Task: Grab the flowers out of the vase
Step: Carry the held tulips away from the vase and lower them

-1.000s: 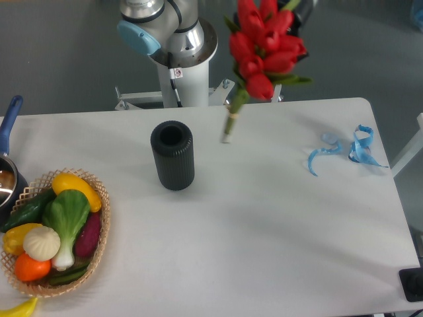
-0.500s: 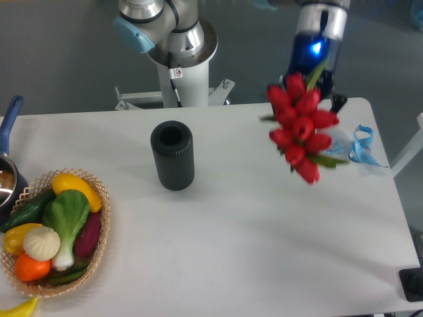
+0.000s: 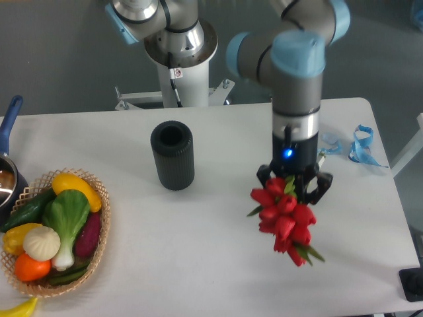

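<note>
Your gripper [image 3: 295, 187] is closed on the flowers [image 3: 285, 218], which are tilted with their heads toward the front, well right of the vase [image 3: 172, 155]; a fast swing could shake the heavy bunch loose onto the table [image 3: 198, 251].

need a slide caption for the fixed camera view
UR5e gripper holds the red tulip flowers over the table, right of the empty black vase.
</note>
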`<move>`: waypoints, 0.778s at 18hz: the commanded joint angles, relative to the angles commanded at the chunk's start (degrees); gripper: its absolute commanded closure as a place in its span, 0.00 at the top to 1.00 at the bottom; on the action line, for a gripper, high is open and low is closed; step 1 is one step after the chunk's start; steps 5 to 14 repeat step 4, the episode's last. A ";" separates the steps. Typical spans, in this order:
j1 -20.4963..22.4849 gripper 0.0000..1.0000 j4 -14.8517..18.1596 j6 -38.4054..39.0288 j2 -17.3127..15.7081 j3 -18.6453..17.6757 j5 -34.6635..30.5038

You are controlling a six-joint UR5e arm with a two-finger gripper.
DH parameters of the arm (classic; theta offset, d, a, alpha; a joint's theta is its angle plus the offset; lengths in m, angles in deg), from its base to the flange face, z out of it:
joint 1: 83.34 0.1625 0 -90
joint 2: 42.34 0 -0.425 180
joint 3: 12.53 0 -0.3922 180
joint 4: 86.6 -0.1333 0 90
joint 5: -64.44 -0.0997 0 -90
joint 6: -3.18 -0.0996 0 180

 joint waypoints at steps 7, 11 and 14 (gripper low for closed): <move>-0.09 0.06 5.27 -2.45 -0.09 0.09 -1.49; -0.09 0.06 5.27 -2.45 -0.09 0.09 -1.49; -0.09 0.06 5.27 -2.45 -0.09 0.09 -1.49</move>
